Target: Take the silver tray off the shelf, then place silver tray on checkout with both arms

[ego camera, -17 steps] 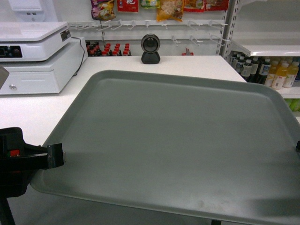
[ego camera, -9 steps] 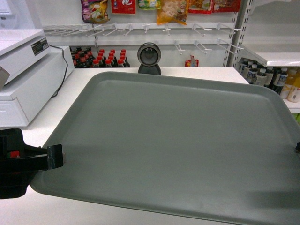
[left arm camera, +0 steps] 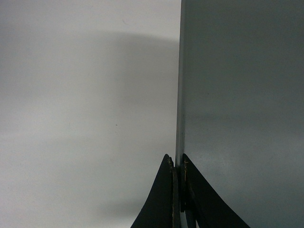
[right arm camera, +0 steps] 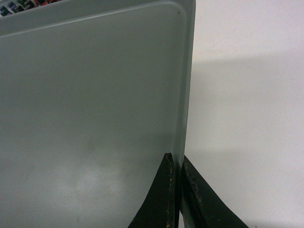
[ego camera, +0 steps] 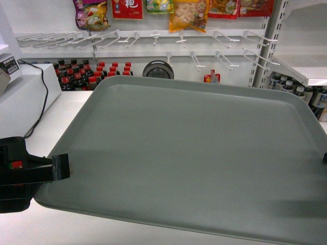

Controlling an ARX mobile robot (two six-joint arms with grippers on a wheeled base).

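The silver tray (ego camera: 189, 153) fills most of the head view, held flat over the white checkout (ego camera: 48, 130), which carries its shadow. My left gripper (ego camera: 64, 167) is shut on the tray's left rim; in the left wrist view the left gripper (left arm camera: 175, 161) pinches the rim of the tray (left arm camera: 237, 95), beside the counter (left arm camera: 85, 118). My right gripper (ego camera: 325, 158) barely shows at the tray's right edge. In the right wrist view the right gripper (right arm camera: 175, 159) is shut on the rim of the tray (right arm camera: 95, 104), next to the counter (right arm camera: 247, 118). The shelf (ego camera: 306, 74) stands at the far right.
The cash register (ego camera: 18, 99) with its black cable sits at the left edge. The round black scanner (ego camera: 157, 69) peeks over the tray's far rim. Behind the counter are peg hooks with snack bags (ego camera: 188, 14) and rows of bottles (ego camera: 82, 76).
The head view has moved forward: the register has slid almost out at the left and the scanner has sunk behind the tray's far rim. Both grippers hold the tray as before.
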